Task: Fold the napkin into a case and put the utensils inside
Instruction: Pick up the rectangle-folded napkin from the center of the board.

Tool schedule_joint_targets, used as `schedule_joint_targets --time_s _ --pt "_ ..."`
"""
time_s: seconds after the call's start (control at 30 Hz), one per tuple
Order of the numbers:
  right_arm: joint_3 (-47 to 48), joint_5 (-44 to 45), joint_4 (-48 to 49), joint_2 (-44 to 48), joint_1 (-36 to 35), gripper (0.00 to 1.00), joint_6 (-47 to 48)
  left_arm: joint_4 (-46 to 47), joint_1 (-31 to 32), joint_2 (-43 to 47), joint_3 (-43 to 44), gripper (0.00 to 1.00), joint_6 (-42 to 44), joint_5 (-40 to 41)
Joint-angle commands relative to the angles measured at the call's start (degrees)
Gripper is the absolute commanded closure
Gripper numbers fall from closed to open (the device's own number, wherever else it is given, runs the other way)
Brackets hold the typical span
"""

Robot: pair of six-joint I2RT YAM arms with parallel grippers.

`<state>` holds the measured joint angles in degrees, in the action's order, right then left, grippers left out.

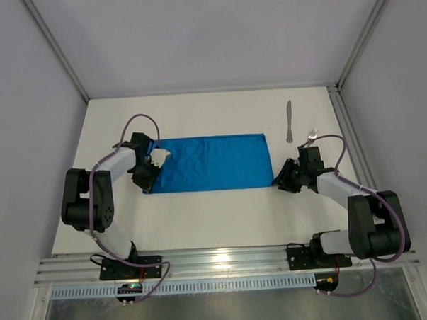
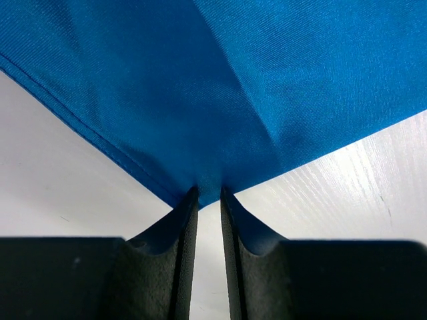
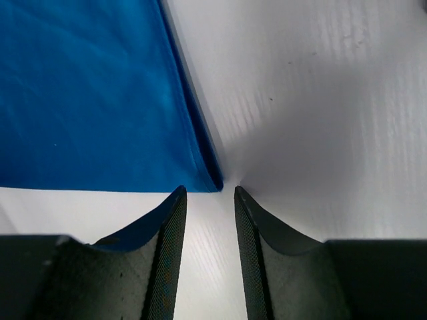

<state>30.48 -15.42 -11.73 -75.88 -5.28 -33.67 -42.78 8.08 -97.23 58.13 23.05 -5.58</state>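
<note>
The blue napkin (image 1: 210,162) lies flat on the white table as a wide folded rectangle. My left gripper (image 1: 146,185) sits at its near left corner. In the left wrist view the napkin (image 2: 233,80) puckers toward the left gripper (image 2: 209,192), whose jaws stand a narrow gap apart with the corner's tip between them. My right gripper (image 1: 278,180) is at the near right corner. In the right wrist view it (image 3: 210,190) is open, and the napkin (image 3: 87,100) ends just ahead of the tips, untouched. The utensils, a knife (image 1: 288,121) and a fork (image 1: 312,135), lie beyond the right corner.
Grey enclosure walls and metal frame posts (image 1: 351,55) surround the white table (image 1: 202,217). A metal rail (image 1: 225,259) carrying both arm bases runs along the near edge.
</note>
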Motion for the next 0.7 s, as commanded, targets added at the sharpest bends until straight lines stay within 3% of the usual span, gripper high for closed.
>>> schedule_joint_targets --time_s 0.0,0.2,0.43,0.67 --pt "-1.65 -2.16 4.52 -3.48 -0.08 0.60 -1.92 2.27 -0.78 0.46 -1.61 0.77 1.21 0.40" --pt "-3.06 -2.42 7.24 -3.58 -0.08 0.61 -2.98 2.53 -0.78 0.20 -1.70 0.77 1.21 0.22" --pt "-2.36 -0.93 7.34 -3.31 -0.08 0.84 -3.42 2.36 -0.78 0.46 -1.61 0.77 0.86 0.05" --pt "3.00 3.72 2.42 -2.26 -3.68 0.96 -0.70 1.13 -0.78 2.57 -0.83 0.77 0.60 -2.67"
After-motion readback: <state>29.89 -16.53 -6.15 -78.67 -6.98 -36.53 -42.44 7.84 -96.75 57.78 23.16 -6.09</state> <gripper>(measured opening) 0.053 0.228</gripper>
